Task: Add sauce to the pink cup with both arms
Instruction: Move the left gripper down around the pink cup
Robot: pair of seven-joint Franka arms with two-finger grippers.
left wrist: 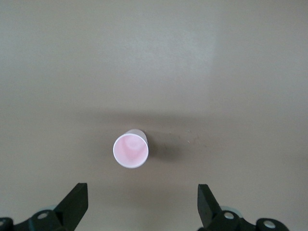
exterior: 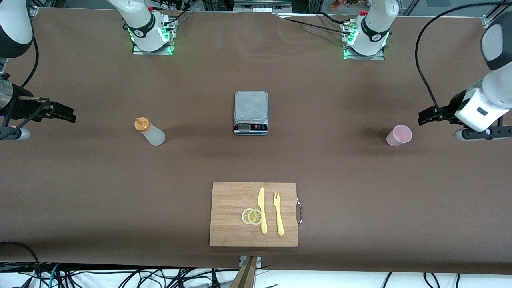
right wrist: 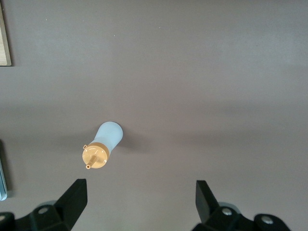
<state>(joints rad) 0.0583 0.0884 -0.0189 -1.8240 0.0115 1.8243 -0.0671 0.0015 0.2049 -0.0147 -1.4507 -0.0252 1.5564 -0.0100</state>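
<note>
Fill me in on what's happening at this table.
Nothing is being handled yet. The sauce bottle stands upright toward the right arm's end of the table, with the open right claw up in the air near it. The pink cup stands empty toward the left arm's end, and the open left claw hangs close by. The scale sits between them, with nothing on it.

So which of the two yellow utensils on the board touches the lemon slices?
The knife: its blade edge meets the lemon slices. The fork lies apart, beside it.

Brown matte cloth-covered table (exterior: 100, 192); tangled black cables (exterior: 120, 278) on pale floor below its front edge; even overhead light.
</note>
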